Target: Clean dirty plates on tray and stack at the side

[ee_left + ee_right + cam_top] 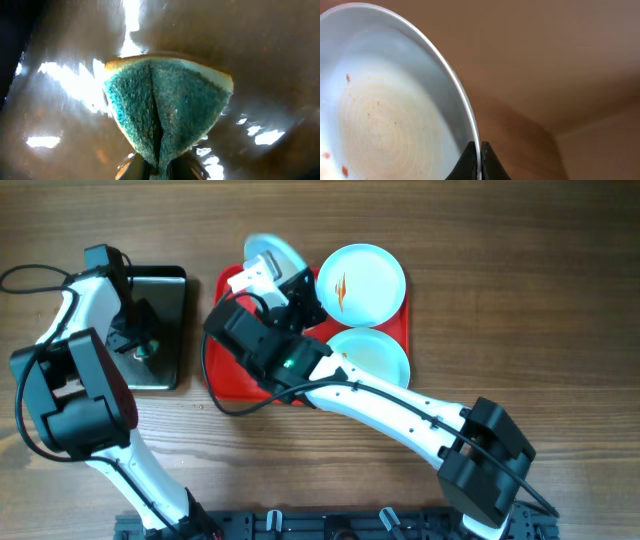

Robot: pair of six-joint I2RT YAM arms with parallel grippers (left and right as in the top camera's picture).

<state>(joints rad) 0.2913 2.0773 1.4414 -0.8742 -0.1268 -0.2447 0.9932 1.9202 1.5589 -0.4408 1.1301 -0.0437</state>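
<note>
Now, from above, the red tray lies mid-frame with two plates on it: a sauce-streaked plate at its upper right and a cleaner-looking plate just below. The right gripper holds a third plate tilted over the tray's upper-left corner. At frame left, the left gripper hangs over a black tray

Left wrist: the jaws are clamped on a green scouring sponge, creased down its middle, above the glossy black surface; whether it touches, I cannot tell

Right wrist: the fingers pinch the third plate's rim, and its face shows faint orange smears and specks

Putting this plate down seems the step in hand; next, plate and red tray must meet, the rim grip staying firm until then
</note>
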